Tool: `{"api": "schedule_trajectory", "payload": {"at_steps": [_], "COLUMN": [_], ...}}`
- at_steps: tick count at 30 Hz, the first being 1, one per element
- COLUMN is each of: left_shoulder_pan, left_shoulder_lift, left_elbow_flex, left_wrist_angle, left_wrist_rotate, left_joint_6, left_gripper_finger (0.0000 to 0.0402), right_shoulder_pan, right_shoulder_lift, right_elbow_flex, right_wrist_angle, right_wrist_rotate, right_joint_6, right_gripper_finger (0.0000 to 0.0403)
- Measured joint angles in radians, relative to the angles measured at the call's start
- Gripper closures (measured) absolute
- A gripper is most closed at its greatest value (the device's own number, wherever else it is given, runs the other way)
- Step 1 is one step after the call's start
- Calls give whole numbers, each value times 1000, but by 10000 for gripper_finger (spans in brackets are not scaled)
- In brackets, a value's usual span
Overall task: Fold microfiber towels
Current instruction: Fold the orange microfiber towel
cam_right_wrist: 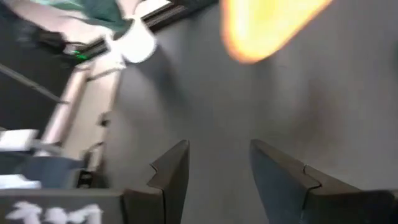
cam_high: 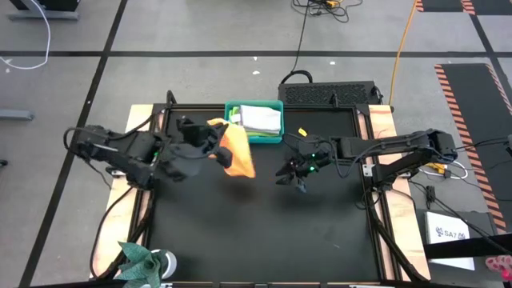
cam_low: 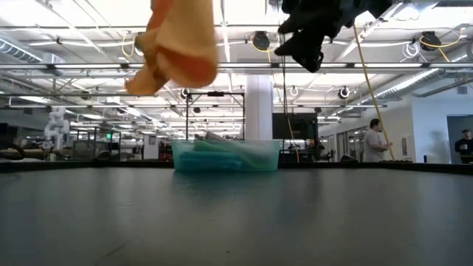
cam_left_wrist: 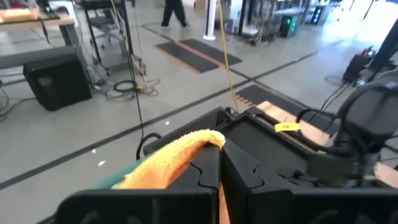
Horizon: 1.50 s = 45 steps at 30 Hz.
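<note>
So the left end effector is clamped shut on the orange-yellow towel, dangling above the worktop mid-frame, long axis hanging down. The right end effector, fingers spread and empty, sits just right of it.

We see a soft, fuzzy orange-yellow cloth, a smooth translucent teal plastic bin at twelve o'clock, and a matt black counter edged in pale wood.

My black surface is carrying a teal bin at its far edge, with folded towels lying inside it.
</note>
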<state>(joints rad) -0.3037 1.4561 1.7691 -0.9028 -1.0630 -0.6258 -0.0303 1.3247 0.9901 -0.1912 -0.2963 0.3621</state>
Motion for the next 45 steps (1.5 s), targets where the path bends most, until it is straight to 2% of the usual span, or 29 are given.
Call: {"api": "schedule_trajectory", "payload": {"at_steps": [3,11,15,24,39,41,45], "left_shoulder_pan": [45,113,125,143,169,172,182], "left_shoulder_lift": [17,50,84,139,138,138,138], "left_elbow_flex": [0,0,-1,-2,0,0,0], "left_wrist_angle": [0,38,60,128,152,155,164], "left_wrist_rotate": [52,140,218,255,277,276,259], "left_joint_6": [0,-4,4,49,67,67,67], "left_gripper_finger": [397,397,397,397,396,396,396], "right_shoulder_pan": [1,13,13,22,74,88,118], "right_shoulder_lift": [0,0,0,0,10,21,54], "right_elbow_flex": [0,0,0,0,-1,-12,-87], "right_wrist_angle": [1,43,77,74,57,90,281], "right_wrist_rotate": [-51,-49,-48,-49,-46,-14,105], "right_joint_6": [21,27,27,40,57,68,79], "right_gripper_finger": [243,243,243,243,243,243,243]}}
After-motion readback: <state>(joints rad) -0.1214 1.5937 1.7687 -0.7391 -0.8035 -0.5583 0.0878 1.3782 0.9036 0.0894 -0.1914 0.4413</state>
